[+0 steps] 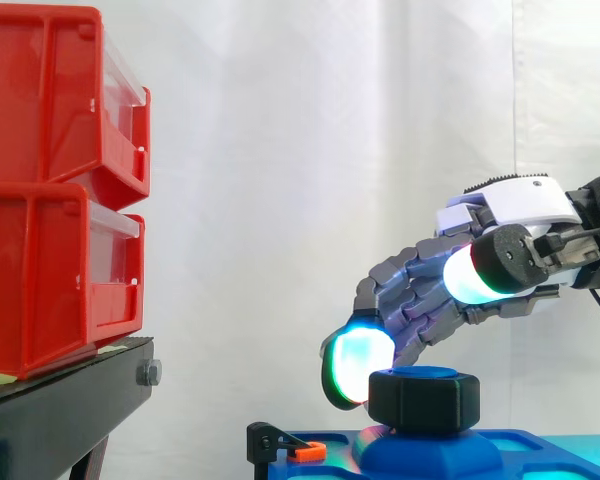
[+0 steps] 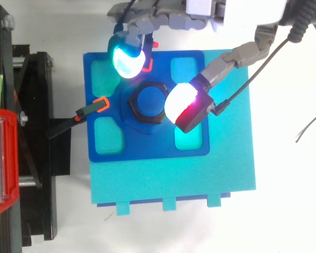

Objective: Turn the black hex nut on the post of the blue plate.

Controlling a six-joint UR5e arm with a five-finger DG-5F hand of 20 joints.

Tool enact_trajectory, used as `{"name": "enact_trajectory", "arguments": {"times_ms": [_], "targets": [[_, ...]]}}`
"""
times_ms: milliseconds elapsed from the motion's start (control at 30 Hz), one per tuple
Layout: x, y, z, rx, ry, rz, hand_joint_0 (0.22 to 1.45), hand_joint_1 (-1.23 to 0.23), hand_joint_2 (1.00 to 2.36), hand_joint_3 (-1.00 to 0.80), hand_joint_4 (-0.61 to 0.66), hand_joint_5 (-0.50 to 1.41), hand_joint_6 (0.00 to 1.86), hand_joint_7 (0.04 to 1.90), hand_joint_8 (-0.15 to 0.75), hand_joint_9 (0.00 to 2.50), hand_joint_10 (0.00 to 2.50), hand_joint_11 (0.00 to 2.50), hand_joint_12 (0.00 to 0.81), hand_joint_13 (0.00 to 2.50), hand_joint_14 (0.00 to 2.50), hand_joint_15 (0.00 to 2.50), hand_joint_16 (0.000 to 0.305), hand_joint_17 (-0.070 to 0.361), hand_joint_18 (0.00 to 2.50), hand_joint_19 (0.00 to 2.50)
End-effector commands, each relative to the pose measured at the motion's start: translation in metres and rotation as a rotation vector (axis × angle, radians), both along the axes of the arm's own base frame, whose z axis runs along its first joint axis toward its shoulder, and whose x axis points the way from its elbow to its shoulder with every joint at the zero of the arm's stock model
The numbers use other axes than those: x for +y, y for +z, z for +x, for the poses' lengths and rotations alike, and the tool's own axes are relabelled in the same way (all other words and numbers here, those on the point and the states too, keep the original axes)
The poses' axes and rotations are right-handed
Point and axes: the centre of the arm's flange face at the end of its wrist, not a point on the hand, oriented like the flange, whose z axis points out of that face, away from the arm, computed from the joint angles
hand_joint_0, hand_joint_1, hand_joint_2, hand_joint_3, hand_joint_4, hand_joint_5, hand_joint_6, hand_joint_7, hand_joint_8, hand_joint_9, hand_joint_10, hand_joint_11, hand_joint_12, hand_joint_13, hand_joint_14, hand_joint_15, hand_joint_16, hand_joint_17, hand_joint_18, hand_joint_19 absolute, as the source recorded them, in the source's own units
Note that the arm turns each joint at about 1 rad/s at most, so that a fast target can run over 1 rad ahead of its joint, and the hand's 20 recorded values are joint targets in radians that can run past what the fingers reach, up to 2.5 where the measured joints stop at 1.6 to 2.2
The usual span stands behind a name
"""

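Black hex nut [image 1: 423,400] looks thick side-on; from above it rings the post [image 2: 150,100] of the blue plate [image 2: 147,150]. The hand [image 1: 515,205] arches over it, grip unclear.

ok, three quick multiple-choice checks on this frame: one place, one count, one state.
1. Where is the nut? A on the post of the blue plate; B in a plate pocket; C on the black stand.
2. How many red bins are stacked? A one; B two; C four.
3. The hand is: A clamped on the nut; B open around it; C a fist.
1 A: it rings the post. 2 B: one sits on the other. 3 B: one pad is beside the nut, another raised above it.
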Motion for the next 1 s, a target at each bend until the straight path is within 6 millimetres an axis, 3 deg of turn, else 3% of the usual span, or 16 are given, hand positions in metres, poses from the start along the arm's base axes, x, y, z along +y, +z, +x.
{"name": "enact_trajectory", "arguments": {"times_ms": [0, 233, 567, 800, 967], "targets": [[-0.002, 0.002, -0.001, -0.002, 0.006, 0.002, 0.47, -0.47, 1.0, -0.5, 0.42, -0.25, 0.5, 0.8, 0.459, 0.32, 0.0, 0.05, 0.575, 0.47, 0.0, 0.49, 0.067, 0.151, 0.41, 0.37], [0.004, 0.015, 0.007, -0.032, 0.011, -0.005, 0.47, -0.47, 1.0, -0.5, 0.42, -0.25, 0.5, 0.8, 0.458, 0.32, 0.0, 0.05, 0.573, 0.47, 0.0, 0.48, 0.067, 0.151, 0.41, 0.36], [0.025, 0.015, 0.016, -0.037, -0.019, -0.02, 0.47, -0.47, 1.0, -0.5, 0.41, -0.25, 0.5, 0.81, 0.453, 0.31, 0.0, 0.05, 0.571, 0.47, 0.0, 0.47, 0.067, 0.15, 0.4, 0.35], [0.042, 0.015, 0.02, -0.034, -0.019, -0.021, 0.4, -0.67, 1.0, -0.5, 0.37, -0.24, 0.5, 0.86, 0.454, 0.31, 0.0, 0.01, 0.577, 0.48, 0.0, 0.37, 0.073, 0.165, 0.4, 0.26], [0.051, 0.013, 0.021, -0.019, -0.022, -0.022, 0.35, -0.67, 1.0, -0.5, 0.35, -0.24, 0.5, 0.9, 0.424, 0.29, 0.0, 0.0, 0.55, 0.41, 0.0, 0.25, 0.075, 0.168, 0.32, 0.19]]}}
